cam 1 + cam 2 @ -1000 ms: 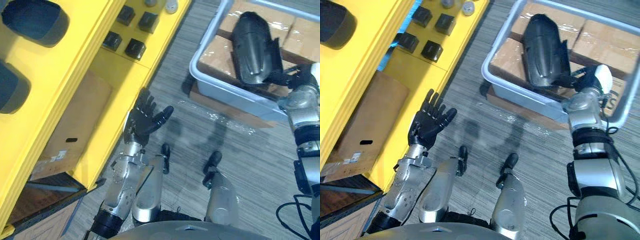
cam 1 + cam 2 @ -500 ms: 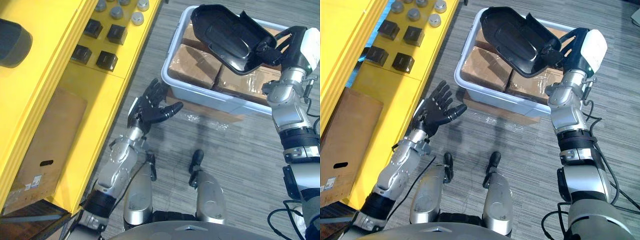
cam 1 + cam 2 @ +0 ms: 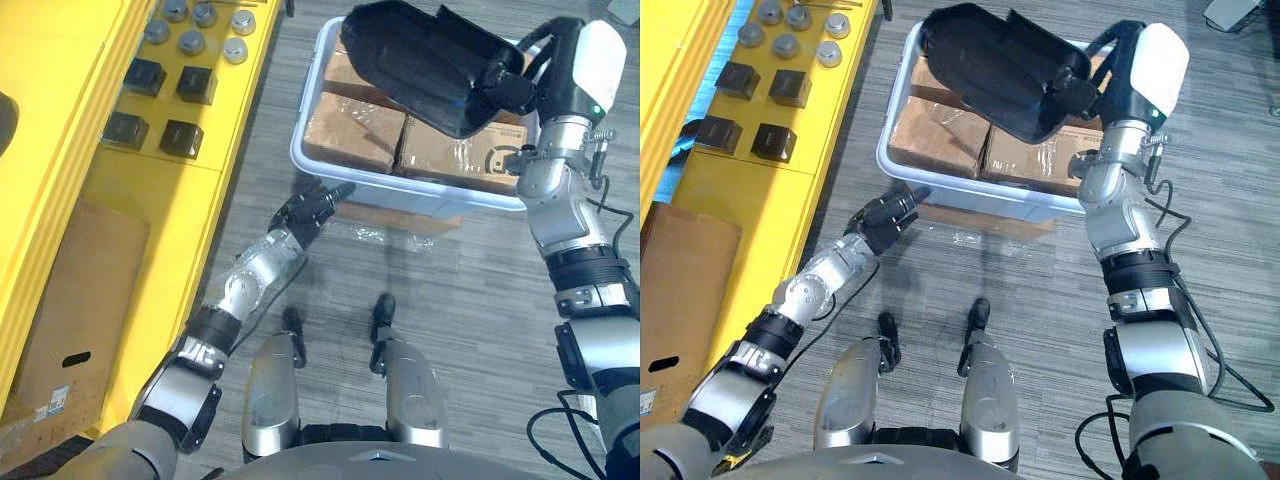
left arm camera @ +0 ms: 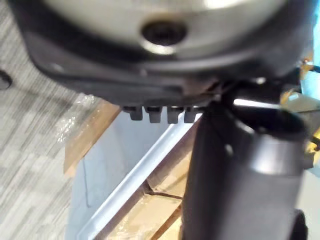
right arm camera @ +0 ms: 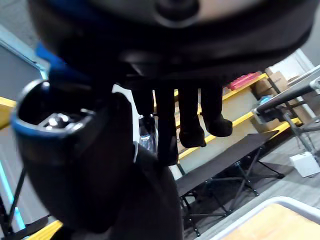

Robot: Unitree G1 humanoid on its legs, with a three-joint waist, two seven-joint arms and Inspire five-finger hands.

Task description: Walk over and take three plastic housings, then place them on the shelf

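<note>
One black plastic housing (image 3: 430, 60) is held up by the right hand (image 3: 540, 80), whose fingers are curled tight round its right end. It is lifted clear above the pale tub (image 3: 400, 190) and touches nothing else. Its left end is near the tub's far left corner.

The left hand (image 3: 310, 208) is stretched toward the near left corner of the tub, just beside the rim. Its fingers are loose and nothing is held in it. Whether the wall is touched cannot be told.

A thin strip of grey floor (image 3: 470, 300) is left between the tub and the yellow shelf (image 3: 70, 150) on the left. More open floor is seen near and to the right of the tub.

The far part of the tub is hidden by the housing, and so is most of its far rim. The shelf is cut off on the left. A dark shape (image 3: 5, 110) at that edge cannot be made out.

The housing is smooth, shiny and hollow like a scoop. Brown cardboard boxes (image 3: 360, 130) wrapped in clear film are packed in the tub. Small black blocks (image 3: 180, 137) and round grey caps (image 3: 205, 15) are laid on the shelf. The floor is marked with fine stripes.
</note>
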